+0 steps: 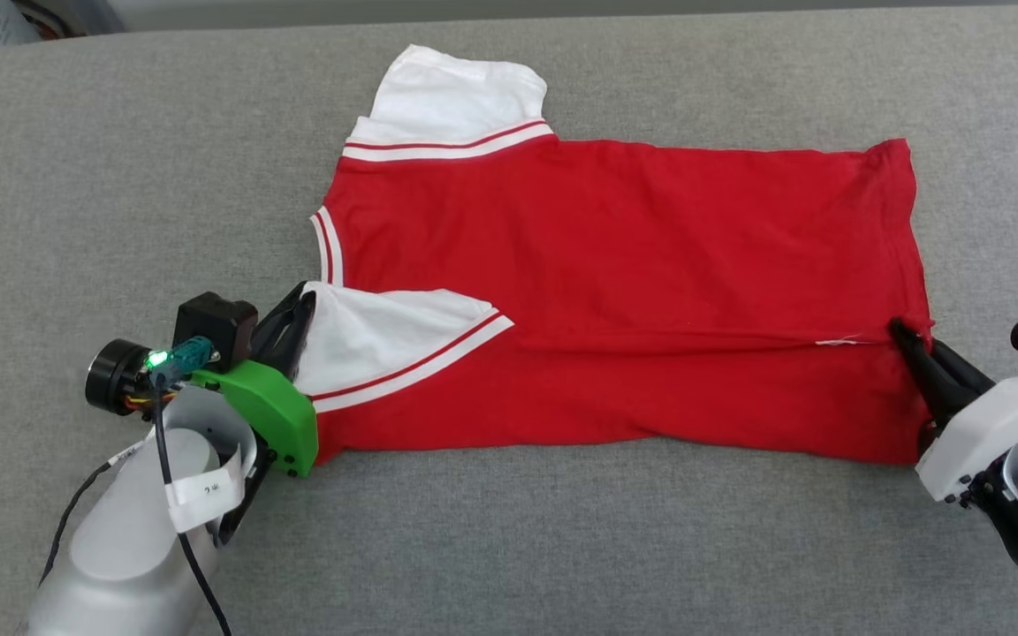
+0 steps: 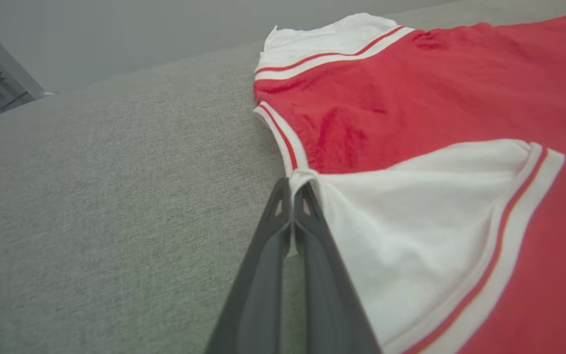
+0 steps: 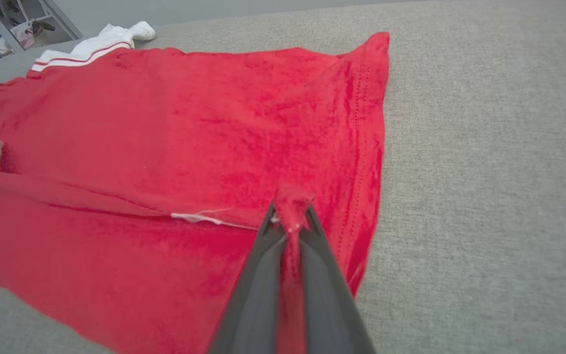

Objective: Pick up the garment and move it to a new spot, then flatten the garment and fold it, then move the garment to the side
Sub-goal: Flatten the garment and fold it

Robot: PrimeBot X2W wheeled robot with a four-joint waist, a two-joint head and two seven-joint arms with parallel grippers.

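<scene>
Left tool (image 1: 300, 305) clamped shut on the near white sleeve (image 1: 376, 340) edge, right tool (image 1: 905, 334) clamped shut on the hem (image 1: 911, 256) — garment (image 1: 615, 230) lies spread, bare grey fabric surface (image 1: 562, 548) all around.

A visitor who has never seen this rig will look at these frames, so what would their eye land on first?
The red T-shirt with white sleeves, lying lengthwise across the grey upholstered surface, its near edge folded over onto the body. The left gripper is shut on the near white sleeve, and the right gripper pinches its hem end. The bright green bracket on the left wrist also stands out.
</scene>
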